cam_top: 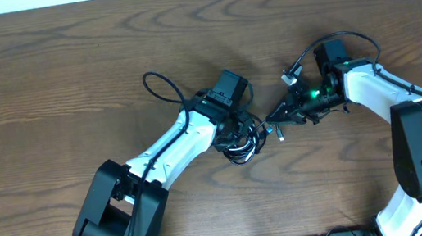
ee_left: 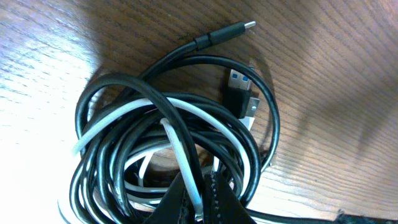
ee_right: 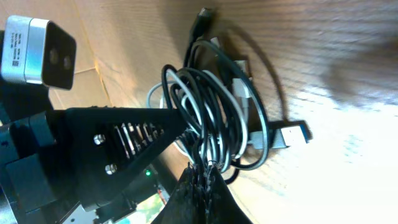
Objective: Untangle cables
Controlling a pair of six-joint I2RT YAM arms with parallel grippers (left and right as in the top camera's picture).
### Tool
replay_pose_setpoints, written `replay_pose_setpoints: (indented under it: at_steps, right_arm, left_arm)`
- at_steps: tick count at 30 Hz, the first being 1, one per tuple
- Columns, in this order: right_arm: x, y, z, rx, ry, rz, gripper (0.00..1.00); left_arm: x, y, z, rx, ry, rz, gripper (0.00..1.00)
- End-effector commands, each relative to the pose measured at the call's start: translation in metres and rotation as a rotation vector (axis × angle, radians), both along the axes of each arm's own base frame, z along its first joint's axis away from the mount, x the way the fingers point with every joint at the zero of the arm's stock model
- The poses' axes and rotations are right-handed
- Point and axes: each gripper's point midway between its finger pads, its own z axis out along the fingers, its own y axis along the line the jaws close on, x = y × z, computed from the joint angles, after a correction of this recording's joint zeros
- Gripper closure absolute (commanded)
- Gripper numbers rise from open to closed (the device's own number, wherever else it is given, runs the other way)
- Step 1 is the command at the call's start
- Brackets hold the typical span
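The cables (cam_top: 241, 147) lie as one tangled coil of black cords and a white cord on the wooden table (cam_top: 64, 72). In the left wrist view the coil (ee_left: 124, 124) fills the frame, with a slim plug (ee_left: 239, 29) and a blue-tipped USB plug (ee_left: 238, 84) sticking out. My left gripper (ee_left: 198, 205) is shut on a white strand (ee_left: 180, 149); in the overhead view it (cam_top: 236, 135) sits over the coil. My right gripper (ee_right: 202, 177) is shut at the coil's edge (ee_right: 211, 118); in the overhead view it (cam_top: 275, 117) is just right of the coil.
The left gripper's black finger (ee_right: 124, 143) and its camera housing (ee_right: 37, 43) crowd the left of the right wrist view. A USB plug (ee_right: 292, 135) lies on the wood. A thicker black arm wire (cam_top: 161, 88) loops behind the left wrist.
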Motion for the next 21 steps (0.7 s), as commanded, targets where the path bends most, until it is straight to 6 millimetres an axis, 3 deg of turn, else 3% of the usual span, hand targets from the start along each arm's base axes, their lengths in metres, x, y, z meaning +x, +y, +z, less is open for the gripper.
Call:
replay_pose_setpoints:
  at_steps: [1, 9, 17, 21]
  right_arm:
    - [0.006, -0.013, -0.009, -0.055, -0.031, -0.010, 0.99]
    - [0.005, -0.032, -0.030, -0.225, -0.021, -0.022, 0.99]
    - [0.006, -0.076, -0.060, -0.532, -0.031, -0.040, 0.99]
    - [0.006, -0.078, -0.061, -0.548, -0.033, -0.040, 0.99]
  left_arm:
    - [0.001, 0.018, -0.006, 0.094, -0.028, -0.009, 0.92]
    - [0.001, 0.017, -0.006, 0.100, -0.045, -0.074, 0.92]
    - [-0.007, 0.007, -0.004, 0.054, -0.050, -0.244, 0.92]
    - [-0.013, -0.001, -0.002, 0.006, -0.026, -0.261, 0.92]
